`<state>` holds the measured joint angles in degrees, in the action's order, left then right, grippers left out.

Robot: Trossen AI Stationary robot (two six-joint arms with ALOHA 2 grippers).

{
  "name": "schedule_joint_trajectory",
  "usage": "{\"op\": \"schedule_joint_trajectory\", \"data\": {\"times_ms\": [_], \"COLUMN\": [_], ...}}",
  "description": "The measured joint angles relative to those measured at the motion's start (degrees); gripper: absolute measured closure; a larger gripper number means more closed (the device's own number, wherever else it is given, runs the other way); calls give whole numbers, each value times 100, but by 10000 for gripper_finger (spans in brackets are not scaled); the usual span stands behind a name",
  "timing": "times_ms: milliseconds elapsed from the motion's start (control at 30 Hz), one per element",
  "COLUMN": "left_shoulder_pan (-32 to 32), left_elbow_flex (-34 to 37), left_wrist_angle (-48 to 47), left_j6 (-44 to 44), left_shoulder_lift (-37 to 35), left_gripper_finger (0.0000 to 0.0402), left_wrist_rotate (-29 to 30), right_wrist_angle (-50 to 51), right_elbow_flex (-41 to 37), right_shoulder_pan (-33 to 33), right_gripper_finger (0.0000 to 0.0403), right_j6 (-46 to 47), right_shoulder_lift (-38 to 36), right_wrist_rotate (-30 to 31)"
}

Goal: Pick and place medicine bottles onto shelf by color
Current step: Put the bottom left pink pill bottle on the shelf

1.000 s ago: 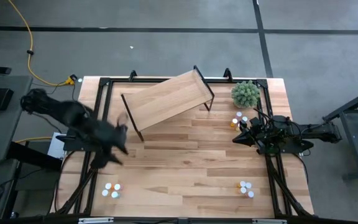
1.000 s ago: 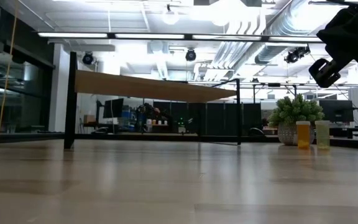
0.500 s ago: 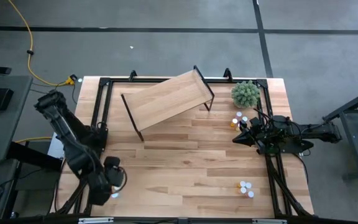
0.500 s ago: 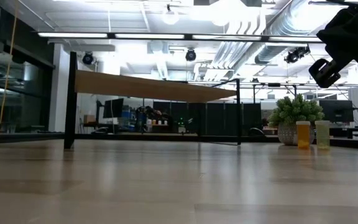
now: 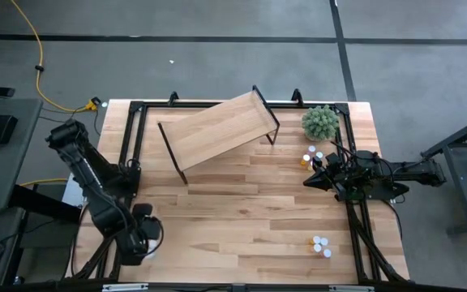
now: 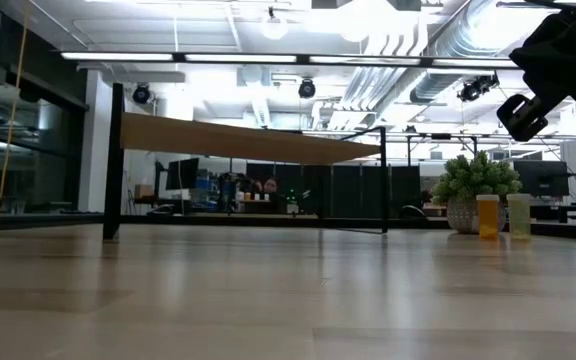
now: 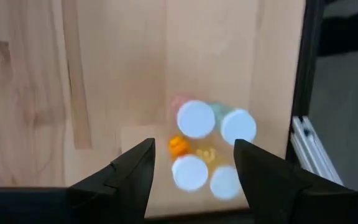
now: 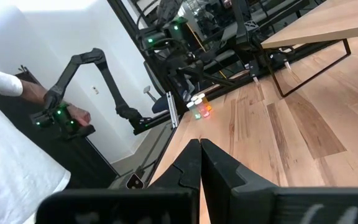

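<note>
You're lining up a pick — left gripper (image 7: 191,163) open above the bottle cluster (image 7: 207,146); descend on one cap — right gripper (image 8: 200,149) closed, parked.

It was a robotics lab in an open-plan office — exposed silver ducts (image 6: 408,50) and strip lights (image 6: 183,57) ran overhead, dark monitors (image 6: 183,172) lined the far desks, and a wood-plank table (image 5: 242,219) sat on a black frame over grey flooring (image 5: 217,49).
</note>
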<state>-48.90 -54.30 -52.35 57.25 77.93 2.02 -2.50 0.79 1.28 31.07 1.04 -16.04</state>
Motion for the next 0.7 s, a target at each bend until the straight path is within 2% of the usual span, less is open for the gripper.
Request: {"op": "schedule_joint_trajectory", "data": {"times_ms": [233,700], "left_shoulder_pan": [155,229], "left_elbow_flex": [181,196], "left_wrist_angle": [577,543], "left_j6": [-22,2945], "left_shoulder_lift": [-17,69], "left_gripper_finger": [192,193], "left_wrist_rotate": [9,-48], "right_wrist_angle": [0,0], "right_elbow_flex": [-1,0], "right_shoulder_pan": [0,0], "right_gripper_finger": [403,403], "right_j6": [0,0], "right_shoulder_lift": [0,1], "right_wrist_rotate": [-1,0]}}
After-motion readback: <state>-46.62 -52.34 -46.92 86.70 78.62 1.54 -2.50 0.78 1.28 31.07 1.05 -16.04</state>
